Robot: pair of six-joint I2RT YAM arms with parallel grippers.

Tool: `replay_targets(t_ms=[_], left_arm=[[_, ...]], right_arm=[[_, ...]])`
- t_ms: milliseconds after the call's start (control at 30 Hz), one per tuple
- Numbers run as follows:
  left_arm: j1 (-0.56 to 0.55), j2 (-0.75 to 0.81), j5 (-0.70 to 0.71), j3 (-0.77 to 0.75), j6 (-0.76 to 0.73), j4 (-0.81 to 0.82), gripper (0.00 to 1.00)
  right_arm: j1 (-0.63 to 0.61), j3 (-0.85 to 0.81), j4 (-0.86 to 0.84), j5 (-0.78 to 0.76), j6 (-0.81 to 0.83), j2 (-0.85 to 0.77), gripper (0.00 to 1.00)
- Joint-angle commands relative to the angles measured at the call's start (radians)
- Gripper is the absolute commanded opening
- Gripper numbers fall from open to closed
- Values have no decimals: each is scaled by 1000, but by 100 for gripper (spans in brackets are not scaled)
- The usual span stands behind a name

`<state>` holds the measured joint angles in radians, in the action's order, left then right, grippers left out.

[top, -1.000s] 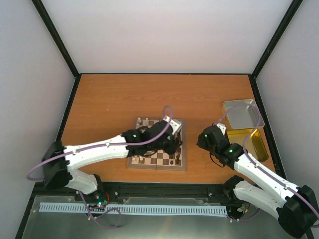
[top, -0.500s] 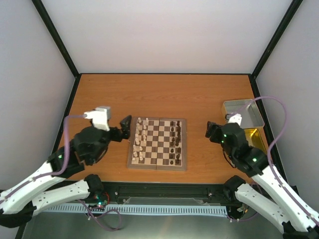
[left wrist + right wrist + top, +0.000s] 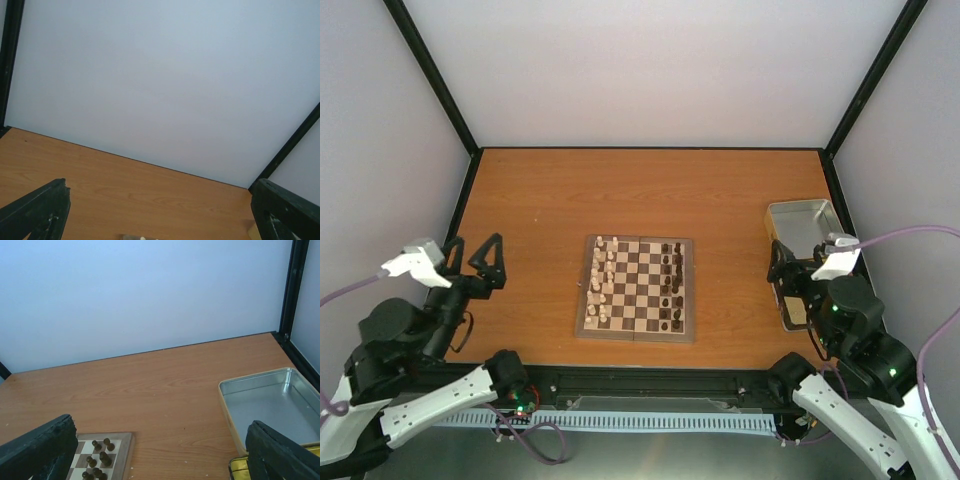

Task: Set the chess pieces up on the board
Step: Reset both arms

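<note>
The board (image 3: 635, 326) lies at the table's middle. Several dark brown chess pieces (image 3: 671, 286) stand on its right columns, and cream chessmen (image 3: 600, 284) on its left columns. My left gripper (image 3: 472, 254) is open and empty, raised well left of the board. My right gripper (image 3: 782, 272) is open and empty, raised right of the board. In the right wrist view the gripper (image 3: 160, 455) is wide open, with the board's corner (image 3: 120, 450) and several dark pieces (image 3: 100, 452) at lower left. The left wrist view shows the open gripper (image 3: 160, 220) over bare table.
A silver metal tray (image 3: 802, 226) sits at the right, also in the right wrist view (image 3: 272, 405). A yellow tray (image 3: 794, 311) lies just nearer, partly under my right gripper. Black frame posts and white walls enclose the table.
My left arm pulled off the board and swung back to the far left, rising. My right arm rose and shifted a little right, toward the trays. The pieces have not moved.
</note>
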<state>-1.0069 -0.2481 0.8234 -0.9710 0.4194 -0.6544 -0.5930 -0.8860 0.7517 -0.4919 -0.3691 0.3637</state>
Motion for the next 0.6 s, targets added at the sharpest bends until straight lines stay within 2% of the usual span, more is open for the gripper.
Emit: replay_targets(t_ms=[0,567], left_arm=[[-1,16,43,-43,-38,-59,100],[-1,-13,47,-69,1,-89,100]], right_arm=[[9,-25,44,-28,51,-29,92],[9,-4,15,-11,59,-56,93]])
